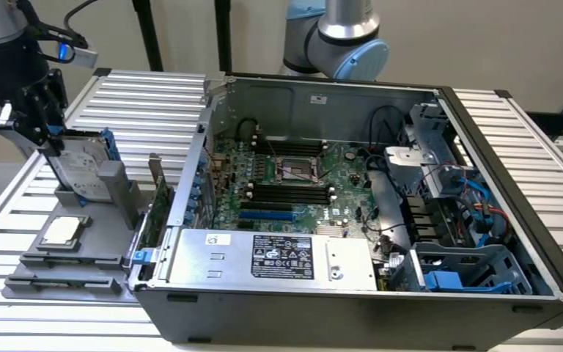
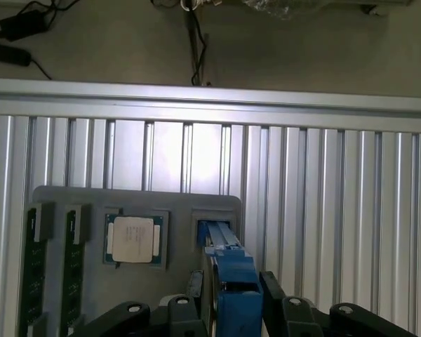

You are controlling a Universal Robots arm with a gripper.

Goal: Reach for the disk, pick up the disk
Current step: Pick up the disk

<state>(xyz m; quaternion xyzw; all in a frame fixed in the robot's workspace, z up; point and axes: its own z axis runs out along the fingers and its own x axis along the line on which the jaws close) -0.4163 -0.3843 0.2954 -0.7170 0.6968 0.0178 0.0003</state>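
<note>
The disk (image 1: 84,167) stands upright on its edge in a slot of the grey tray (image 1: 67,282), at the exterior view's left; it is silver-grey with a blue carrier bracket. My gripper (image 1: 52,145) has come down over its top edge. In the wrist view the blue edge of the disk (image 2: 221,235) runs between my two black fingers (image 2: 270,284). The gripper (image 2: 231,282) has closed, its jaws on either side of the disk and against its faces. The disk still rests in its slot.
A small square chip (image 1: 61,231) (image 2: 133,239) lies on the same tray, beside two memory sticks (image 2: 34,267). An open computer case (image 1: 360,220) with a silver power supply box (image 1: 272,257) lies right beside the tray on the slatted metal table (image 2: 323,210).
</note>
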